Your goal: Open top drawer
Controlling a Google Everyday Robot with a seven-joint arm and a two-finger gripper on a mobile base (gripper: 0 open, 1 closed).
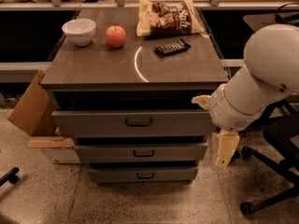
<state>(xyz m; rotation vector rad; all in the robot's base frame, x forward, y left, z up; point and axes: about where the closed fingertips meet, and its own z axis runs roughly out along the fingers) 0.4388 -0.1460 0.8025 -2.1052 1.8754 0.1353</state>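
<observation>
The top drawer (pixel 133 122) is the widest grey front of three, with a dark bail handle (pixel 138 122) at its centre. A dark gap shows between this front and the brown cabinet top (pixel 103 66). My white arm comes in from the right. My cream gripper (pixel 225 149) hangs down just past the drawer's right end, at the height of the middle drawer (pixel 140 152). It is well right of the handle and holds nothing that I can see.
On the cabinet top are a white bowl (pixel 79 31), an apple (pixel 115 35), a chip bag (pixel 169 17) and a dark snack bar (pixel 172 46). A cardboard box (pixel 32 106) leans at the left. The bottom drawer (pixel 144 174) is below. Black chair legs (pixel 268 171) stand at the right.
</observation>
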